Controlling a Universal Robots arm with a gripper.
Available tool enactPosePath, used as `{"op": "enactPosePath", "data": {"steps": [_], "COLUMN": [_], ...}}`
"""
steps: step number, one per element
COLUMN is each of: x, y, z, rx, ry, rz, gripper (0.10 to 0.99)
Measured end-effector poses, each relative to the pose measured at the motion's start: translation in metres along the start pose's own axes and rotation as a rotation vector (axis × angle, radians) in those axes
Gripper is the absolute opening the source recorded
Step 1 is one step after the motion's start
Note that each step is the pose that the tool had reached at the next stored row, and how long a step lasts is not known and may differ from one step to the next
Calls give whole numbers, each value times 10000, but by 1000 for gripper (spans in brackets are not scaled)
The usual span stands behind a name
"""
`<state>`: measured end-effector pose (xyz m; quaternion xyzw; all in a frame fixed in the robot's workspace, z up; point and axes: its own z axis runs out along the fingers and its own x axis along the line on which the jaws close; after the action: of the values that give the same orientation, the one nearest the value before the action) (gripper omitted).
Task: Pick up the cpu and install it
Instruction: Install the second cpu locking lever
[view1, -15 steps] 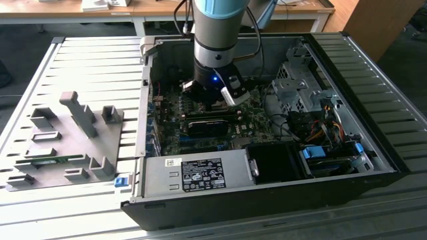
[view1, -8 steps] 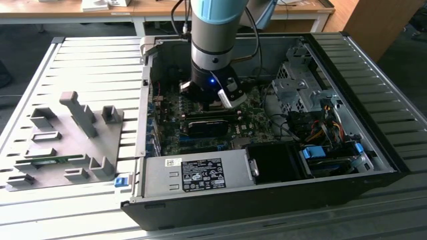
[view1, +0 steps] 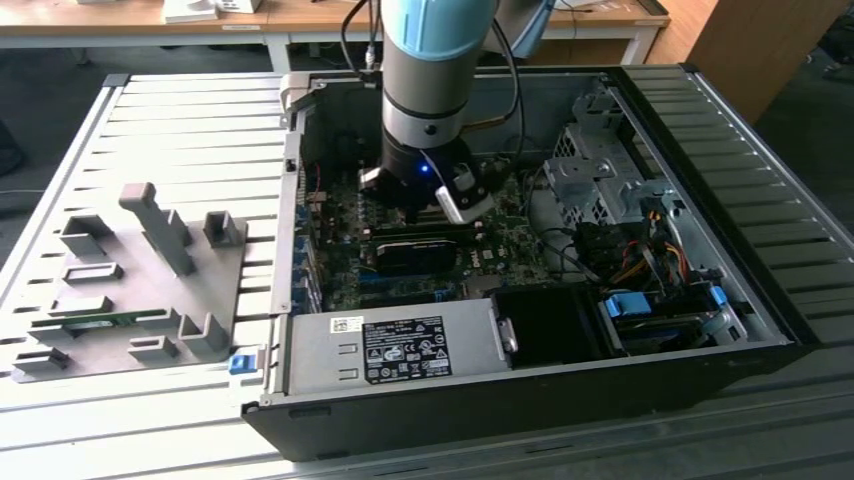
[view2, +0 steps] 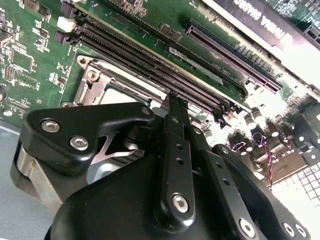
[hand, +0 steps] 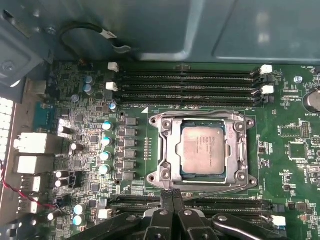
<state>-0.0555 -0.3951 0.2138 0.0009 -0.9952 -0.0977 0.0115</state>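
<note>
Black metal fingers (hand: 172, 200) of the gripper (hand: 172, 196) are pressed tight together with nothing between them, seen in the first wrist view. They hang just above the green board (hand: 290, 170), right beside the near edge of the silver socket frame (hand: 165, 150). The cpu (hand: 202, 150) lies flat inside that frame, its grey top facing up, apart from the fingers. Past the socket run 4 long black memory slots (hand: 190, 87), all side by side, with white clips at their ends. Beyond them stands the grey wall of the computer case (hand: 150, 30).

In the second wrist view the gripper (view2: 172, 107) points down at the same socket frame (view2: 100, 80).

In the exterior view the arm (view1: 424, 90) reaches down into the open computer case (view1: 747, 330), and the gripper (view1: 430, 205) sits low over the board. A grey tray (view1: 134, 270) with plastic blocks lies on the ribbed bench (view1: 174, 110), toward the exterior view's left edge.
</note>
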Motion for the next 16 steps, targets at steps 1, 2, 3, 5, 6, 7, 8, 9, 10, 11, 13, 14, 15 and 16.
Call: {"op": "enactPosePath", "data": {"steps": [1, 2, 3, 5, 6, 7, 8, 9, 10, 11, 13, 14, 15, 16], "x": [2, 5, 8, 14, 15, 16, 16, 17, 16, 16, 15, 16, 16, 19], "y": [-9, -14, -20, -31, -35, -38, -41, -43, -46, -49, -53, -54, -55, -58], "z": [1, 3, 6, 18, 27, 37, 48, 59, 72, 87, 110, 111, 112, 113], "rx": [-44, -86, -128, -218, -260, -298, -333, -364, -391, -411, -436, -437, -442, -456], "ry": [0, 0, -1, 0, 1, 0, 0, 0, 0, 1, 0, 1, 2, 1], "rz": [0, 0, -1, -3, -4, -6, -6, -6, -8, -8, -8, -9, -9, -11], "gripper": [106, 106, 106, 106, 106, 106, 106, 106, 106, 106, 106, 106, 106, 106]}}
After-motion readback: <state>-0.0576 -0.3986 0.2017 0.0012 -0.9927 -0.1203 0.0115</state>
